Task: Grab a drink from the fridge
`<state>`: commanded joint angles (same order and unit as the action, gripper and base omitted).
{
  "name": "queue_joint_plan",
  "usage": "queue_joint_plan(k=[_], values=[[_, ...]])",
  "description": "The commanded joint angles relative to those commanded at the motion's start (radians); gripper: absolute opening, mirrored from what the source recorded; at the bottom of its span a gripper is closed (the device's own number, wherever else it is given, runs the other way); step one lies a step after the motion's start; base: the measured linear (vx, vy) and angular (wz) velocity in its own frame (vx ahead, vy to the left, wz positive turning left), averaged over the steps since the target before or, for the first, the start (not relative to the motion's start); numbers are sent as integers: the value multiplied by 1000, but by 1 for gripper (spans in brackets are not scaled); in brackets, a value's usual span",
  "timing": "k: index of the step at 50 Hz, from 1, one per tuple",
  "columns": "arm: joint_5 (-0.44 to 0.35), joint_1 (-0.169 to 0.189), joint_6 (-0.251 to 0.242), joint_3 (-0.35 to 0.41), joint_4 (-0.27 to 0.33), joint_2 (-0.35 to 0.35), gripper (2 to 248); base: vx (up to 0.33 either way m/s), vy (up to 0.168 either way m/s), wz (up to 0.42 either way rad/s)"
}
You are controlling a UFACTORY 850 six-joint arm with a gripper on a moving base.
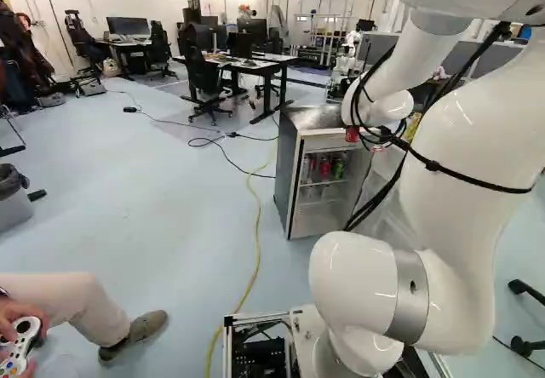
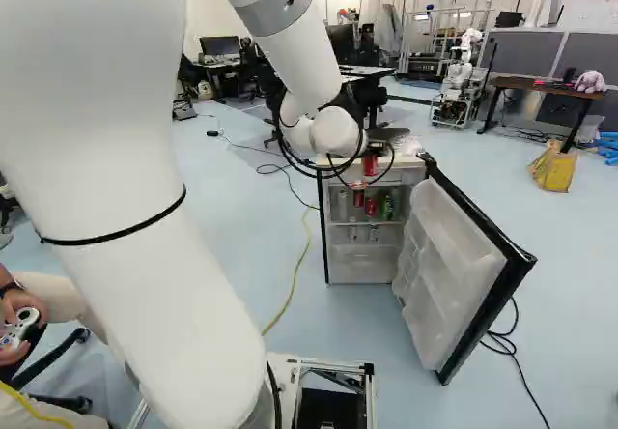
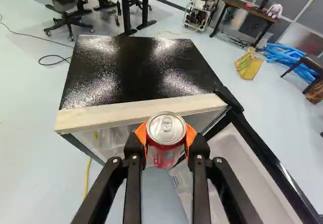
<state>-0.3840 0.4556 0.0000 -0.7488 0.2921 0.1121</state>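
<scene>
At the fridge's upper front edge in the right base view, my gripper (image 2: 370,159) is mostly hidden by the wrist, with a red can (image 2: 369,168) beside it. The wrist view has the gripper (image 3: 166,134) shut on this red and silver can (image 3: 165,156), an orange pad on either side. The can is upright, in front of the pale front edge of the fridge top (image 3: 136,67). The fridge (image 1: 290,174) stands open, its door (image 2: 454,274) swung out to the right. Inside are red cans (image 1: 324,167) and a green can (image 1: 339,168) on a shelf.
A yellow cable (image 1: 257,225) runs along the floor left of the fridge. A seated person's leg and shoe (image 1: 146,331) are close at the left. Desks and chairs (image 1: 204,80) stand behind, with another robot (image 2: 463,62) farther back.
</scene>
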Motion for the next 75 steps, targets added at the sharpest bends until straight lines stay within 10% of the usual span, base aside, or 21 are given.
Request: queue_joint_plan(k=[75], values=[[63, -55, 0, -134, -91, 47, 93, 0, 0, 0]])
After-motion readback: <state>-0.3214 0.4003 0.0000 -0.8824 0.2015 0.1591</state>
